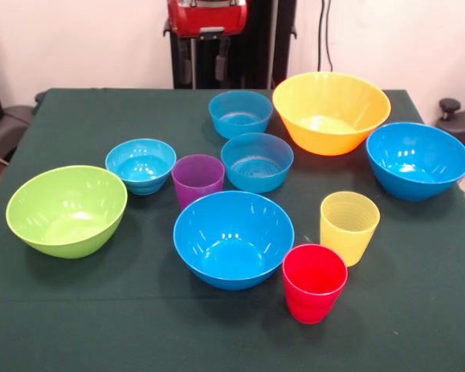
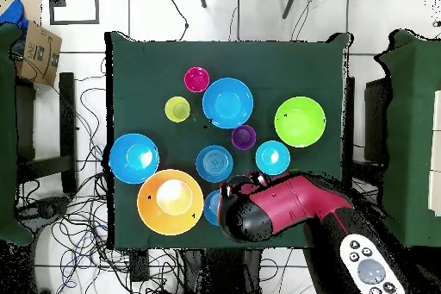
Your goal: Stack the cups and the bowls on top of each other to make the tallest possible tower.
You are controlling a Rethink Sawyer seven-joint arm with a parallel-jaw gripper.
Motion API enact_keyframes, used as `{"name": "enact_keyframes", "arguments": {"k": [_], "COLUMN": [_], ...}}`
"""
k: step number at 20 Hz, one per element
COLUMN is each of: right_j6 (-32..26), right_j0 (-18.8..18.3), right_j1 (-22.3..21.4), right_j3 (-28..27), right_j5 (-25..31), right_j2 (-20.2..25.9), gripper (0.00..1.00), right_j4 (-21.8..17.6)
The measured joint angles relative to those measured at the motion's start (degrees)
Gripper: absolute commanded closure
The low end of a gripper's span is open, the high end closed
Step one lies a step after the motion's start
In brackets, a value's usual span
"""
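Observation:
My gripper hangs open and empty at the table's far edge, above the small blue bowl. In the overhead view the red arm covers part of that bowl. Every bowl and cup stands alone on the cloth; no tower is in view. The very large yellow bowl sits at the back right, with large blue bowls to its right and in the middle. A lime green bowl is at the left. Two more small blue bowls flank a purple cup. Yellow and red cups stand in front.
A dark green cloth covers the table. Cables lie on the floor around it, and a cardboard box sits on a side stand. A remote-like device shows near the arm's base.

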Motion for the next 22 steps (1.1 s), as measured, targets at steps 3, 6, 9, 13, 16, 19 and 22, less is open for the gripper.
{"name": "enact_keyframes", "arguments": {"k": [3,6,9,13,16,19,22], "right_j6": [0.5,1.2,1.6,2.0,2.1,2.1,2.1], "right_j0": [0.1,0.2,0.4,1.3,2.2,3.2,3.5], "right_j1": [-0.6,-1.6,-2.1,-2.7,-2.7,-2.7,-2.8], "right_j3": [0.0,0.0,0.0,0.0,0.0,0.0,0.0], "right_j5": [-3.1,-8.1,-10.9,-13.6,-14.3,-14.3,-14.3], "right_j2": [-1.3,-3.3,-4.6,-6.9,-8.1,-9.4,-9.8], "gripper": [0.00,0.00,0.00,0.00,0.00,0.00,0.00], "right_j4": [0.3,0.6,1.0,2.0,2.7,3.3,3.7]}}
